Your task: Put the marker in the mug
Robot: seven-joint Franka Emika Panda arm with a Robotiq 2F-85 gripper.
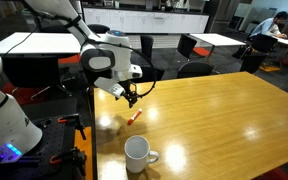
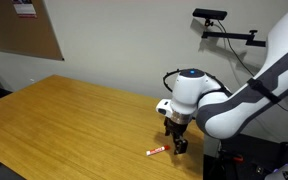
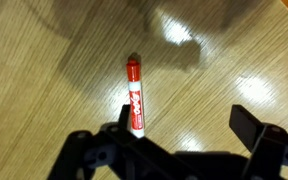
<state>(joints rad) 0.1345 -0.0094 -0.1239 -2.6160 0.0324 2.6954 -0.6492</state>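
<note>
The hand (image 1: 131,100) hangs low over the desk (image 1: 224,110), fingers spread apart, gripping nothing. The marker (image 1: 135,117) lies flat on the wood just below it, and the mug (image 1: 137,153) stands upright nearer the camera, handle out to the picture's right. There is bare wood between marker and mug, and nothing stands in the way. (There's a wide free stretch of desk off to the right as well.) Both things sit toward the desk's left edge in this view. Beyond it are black chairs (image 1: 189,45) and, far back, a seated person (image 1: 274,28).

In the exterior view facing the wall, the hand (image 2: 177,146) is just beside the marker (image 2: 158,152), close to the desk's (image 2: 64,120) edge on the robot's side. A corkboard (image 2: 24,25) and a bracket-mounted camera (image 2: 209,15) show here, but this view does not take in the mug.

The wrist view gives the detail. The marker (image 3: 135,95) is red with a whitish label, lying lengthwise away from the camera. It is off-centre in the hand (image 3: 184,112), its near end right by one of the fingers (image 3: 124,118). They do not touch.
</note>
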